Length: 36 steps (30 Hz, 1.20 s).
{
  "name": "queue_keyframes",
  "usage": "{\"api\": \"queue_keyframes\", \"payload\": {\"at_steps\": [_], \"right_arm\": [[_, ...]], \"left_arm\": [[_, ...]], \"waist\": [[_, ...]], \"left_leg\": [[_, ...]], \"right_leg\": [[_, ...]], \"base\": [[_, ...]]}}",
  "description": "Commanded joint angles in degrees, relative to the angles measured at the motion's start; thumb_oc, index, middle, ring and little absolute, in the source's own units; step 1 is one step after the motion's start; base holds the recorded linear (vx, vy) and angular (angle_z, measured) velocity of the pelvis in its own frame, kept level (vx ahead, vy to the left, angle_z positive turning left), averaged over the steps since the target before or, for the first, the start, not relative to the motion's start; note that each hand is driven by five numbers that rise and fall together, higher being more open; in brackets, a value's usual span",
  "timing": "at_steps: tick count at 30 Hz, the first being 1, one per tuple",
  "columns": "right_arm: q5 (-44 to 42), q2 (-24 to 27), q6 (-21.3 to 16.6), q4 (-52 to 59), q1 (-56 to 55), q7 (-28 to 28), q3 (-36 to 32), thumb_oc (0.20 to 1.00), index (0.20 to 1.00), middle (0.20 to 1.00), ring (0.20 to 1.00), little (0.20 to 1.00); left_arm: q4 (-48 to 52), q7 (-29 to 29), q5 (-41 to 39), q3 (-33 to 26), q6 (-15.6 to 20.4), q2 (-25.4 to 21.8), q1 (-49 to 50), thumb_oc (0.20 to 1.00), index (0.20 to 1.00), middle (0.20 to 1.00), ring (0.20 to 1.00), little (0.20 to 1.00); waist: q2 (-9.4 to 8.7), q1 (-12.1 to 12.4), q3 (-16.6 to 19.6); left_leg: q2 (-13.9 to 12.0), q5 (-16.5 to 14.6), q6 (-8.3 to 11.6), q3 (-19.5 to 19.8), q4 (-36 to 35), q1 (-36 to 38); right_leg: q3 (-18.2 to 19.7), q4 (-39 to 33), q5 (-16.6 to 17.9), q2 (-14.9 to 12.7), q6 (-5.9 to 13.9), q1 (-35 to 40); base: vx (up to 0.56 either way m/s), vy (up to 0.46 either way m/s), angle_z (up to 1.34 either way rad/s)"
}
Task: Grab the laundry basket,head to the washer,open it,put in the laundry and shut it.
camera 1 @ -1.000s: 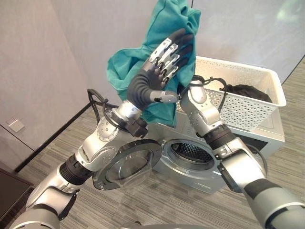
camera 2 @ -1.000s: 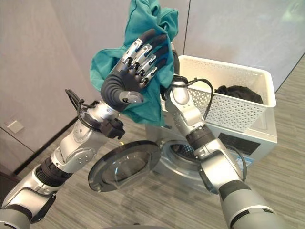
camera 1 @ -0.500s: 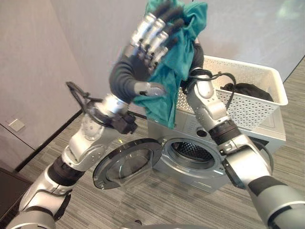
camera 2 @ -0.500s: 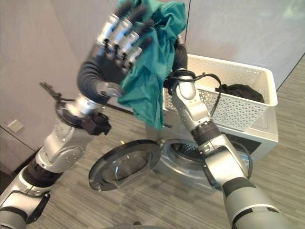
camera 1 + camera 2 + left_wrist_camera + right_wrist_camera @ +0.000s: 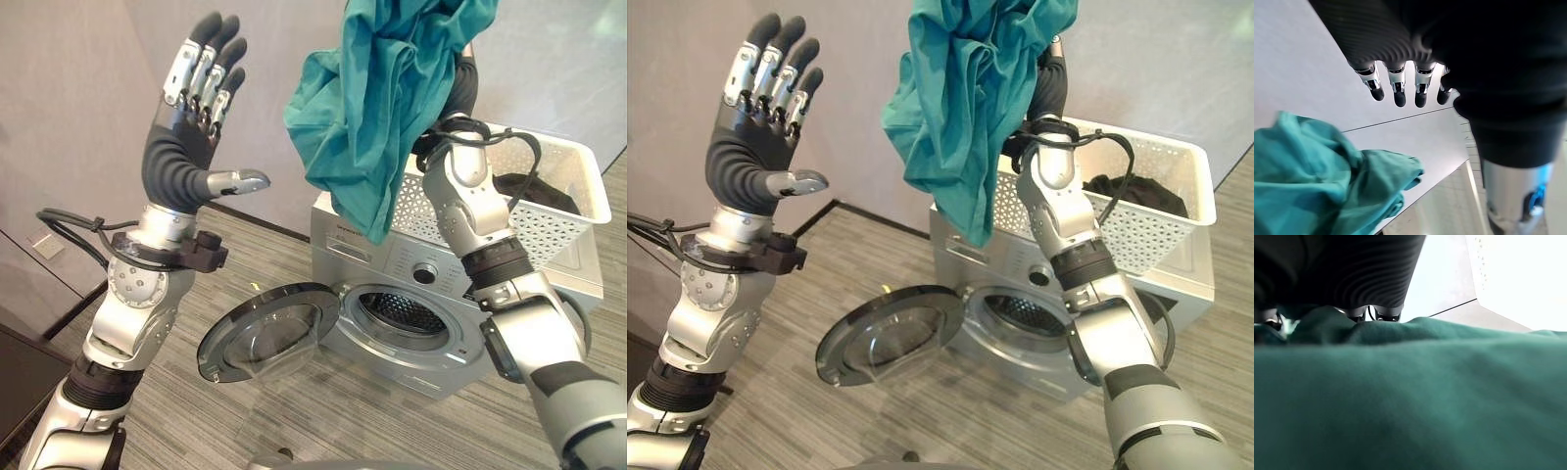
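Teal cloth (image 5: 387, 103): soft, crumpled, hanging from raised right hand (image 5: 460, 83), fingers buried, grasp unreadable. Left hand (image 5: 191, 108) spread, empty. White perforated basket (image 5: 549, 201) atop washer (image 5: 411, 304); round glass door (image 5: 269, 333) open.

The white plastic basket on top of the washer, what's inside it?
A dark bundle of cloth lies at the far end of the white perforated laundry basket. The raised right arm and the hanging teal garment hide the near end, so anything there stays unseen.
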State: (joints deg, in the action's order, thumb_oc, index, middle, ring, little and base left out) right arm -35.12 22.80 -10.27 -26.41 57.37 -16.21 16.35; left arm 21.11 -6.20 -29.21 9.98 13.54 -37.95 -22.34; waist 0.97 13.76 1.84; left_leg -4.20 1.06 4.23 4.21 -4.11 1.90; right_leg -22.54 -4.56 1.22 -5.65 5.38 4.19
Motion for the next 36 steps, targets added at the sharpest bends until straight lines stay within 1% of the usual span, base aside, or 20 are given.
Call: {"api": "queue_keyframes", "payload": {"at_steps": [1, 4, 6, 12, 20, 27, 32, 36], "right_arm": [[-0.9, -0.3, -4.2, 4.0, 6.2, 0.4, -0.8, 0.2, 0.2, 0.2, 0.2, 0.2], [-2.4, -1.2, -4.2, 4.4, 6.3, 0.8, -0.3, 0.2, 0.2, 0.2, 0.2, 0.2], [-3.1, -1.8, -3.9, 5.6, 6.2, 1.3, 0.5, 0.2, 0.2, 0.2, 0.2, 0.2], [-5.8, -3.4, -3.0, 6.5, 6.4, 2.9, 3.1, 0.2, 0.2, 0.2, 0.2, 0.2], [-8.4, -4.7, -2.1, 6.8, 6.5, 4.3, 5.1, 0.2, 0.2, 0.2, 0.2, 0.2], [-10.0, -5.6, -1.7, 6.7, 7.5, 6.1, 7.1, 0.2, 0.2, 0.2, 0.2, 0.2], [-11.6, -5.8, -1.1, 8.3, 8.0, 8.7, 9.8, 0.2, 0.2, 0.2, 0.2, 0.2], [-11.4, -6.1, -0.8, 8.0, 8.4, 9.1, 10.9, 0.2, 0.2, 0.2, 0.2, 0.2]], "left_arm": [[-1.4, -1.8, 2.1, 1.4, 0.4, -3.8, -2.7, 1.0, 1.0, 1.0, 1.0, 1.0], [-3.2, -2.1, 2.7, 2.4, 0.2, -3.3, -4.2, 1.0, 1.0, 1.0, 1.0, 1.0], [-5.6, -3.3, 4.7, 3.2, -0.2, -2.9, -5.8, 1.0, 1.0, 1.0, 1.0, 1.0], [-11.0, -5.4, 6.6, 5.6, -0.9, -1.7, -10.5, 1.0, 1.0, 1.0, 1.0, 1.0], [-13.9, -6.2, 8.2, 6.8, -2.1, -1.3, -12.9, 1.0, 1.0, 1.0, 1.0, 1.0], [-16.3, -5.1, 5.8, 8.6, -2.3, -0.5, -13.8, 1.0, 1.0, 1.0, 1.0, 1.0], [-18.1, -4.9, 4.6, 9.9, -2.7, -0.1, -14.6, 1.0, 1.0, 1.0, 1.0, 1.0], [-18.5, -4.7, 3.9, 10.3, -2.7, 0.1, -14.9, 1.0, 1.0, 1.0, 1.0, 1.0]], "waist": [[-5.86, 0.2, 2.4], [-5.96, -0.1, 2.4], [-6.01, -0.6, 2.2], [-6.09, -1.7, 2.1], [-5.97, -2.6, 1.8], [-5.8, -3.1, 1.6], [-5.86, -3.6, 1.7], [-5.89, -3.8, 1.8]], "left_leg": [[-1.2, 0.4, -0.59, 0.3, -0.7, -1.6], [-1.2, 0.4, -0.54, 0.2, -0.7, -1.7], [-1.4, 0.5, -0.45, -0.2, -0.7, -1.9], [-1.9, 0.7, -0.15, -1.0, -0.8, -2.0], [-2.4, 0.9, 0.08, -1.3, -0.8, -2.1], [-2.7, 1.2, 0.31, -1.7, -0.9, -2.3], [-2.9, 1.4, 0.52, -1.9, -0.9, -2.4], [-3.0, 1.3, 0.57, -2.0, -0.9, -2.3]], "right_leg": [[3.8, -0.4, 1.1, -3.4, 2.58, 1.1], [4.0, -0.4, 1.1, -3.3, 2.59, 0.8], [4.3, -0.4, 1.2, -3.2, 2.59, 0.5], [4.9, -0.4, 1.4, -2.8, 2.5, -0.2], [5.4, -0.4, 1.4, -2.4, 2.39, -0.7], [5.6, -0.4, 1.4, -2.0, 2.33, -1.1], [5.8, -0.4, 1.5, -1.8, 2.28, -1.3], [5.9, -0.4, 1.5, -1.7, 2.24, -1.4]], "base": [[0.0, 0.0, 0.0], [0.0, 0.0, 0.0], [0.01, -0.011, -0.04], [0.0, -0.007, -0.03], [0.0, -0.008, -0.07], [0.0, 0.0, 0.0], [0.0, 0.0, 0.0], [0.01, -0.013, -0.04]]}}
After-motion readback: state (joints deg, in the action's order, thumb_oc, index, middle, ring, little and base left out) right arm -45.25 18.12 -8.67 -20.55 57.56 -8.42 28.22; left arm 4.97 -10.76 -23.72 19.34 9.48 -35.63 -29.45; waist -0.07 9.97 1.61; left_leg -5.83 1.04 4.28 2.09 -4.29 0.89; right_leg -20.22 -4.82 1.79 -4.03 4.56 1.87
